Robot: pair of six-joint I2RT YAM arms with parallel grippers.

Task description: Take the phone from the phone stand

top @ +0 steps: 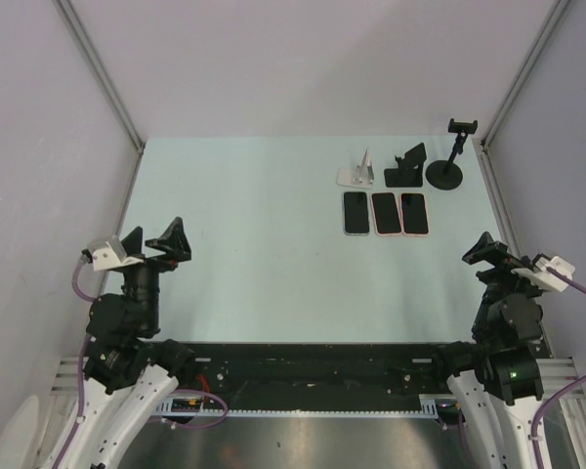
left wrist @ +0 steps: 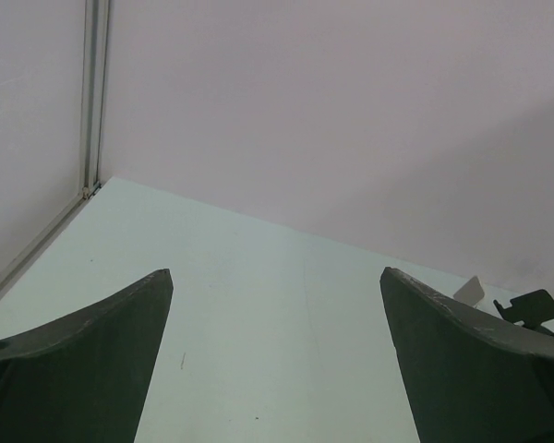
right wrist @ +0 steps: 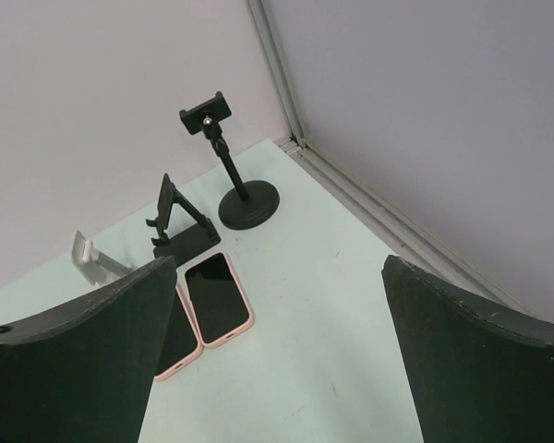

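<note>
Left gripper [top: 154, 236] and right gripper [top: 481, 249] both gape wide, empty. Three dark-screened phones [top: 386, 212] lie flat, well ahead-left of the right gripper, just before a silver angled stand [top: 356, 173], a black folding stand [top: 405, 168] and a black round-based clamp stand [top: 444, 174].

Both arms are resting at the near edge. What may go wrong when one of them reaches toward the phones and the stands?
1. The three phones lie flat, close side by side; the wide right fingers closing on one may push its neighbours.
2. No stand holds a phone, so reaching at the tall clamp stand or the black folding stand could only tip them.
3. The white stand sits close behind the phones and may get knocked.
</note>
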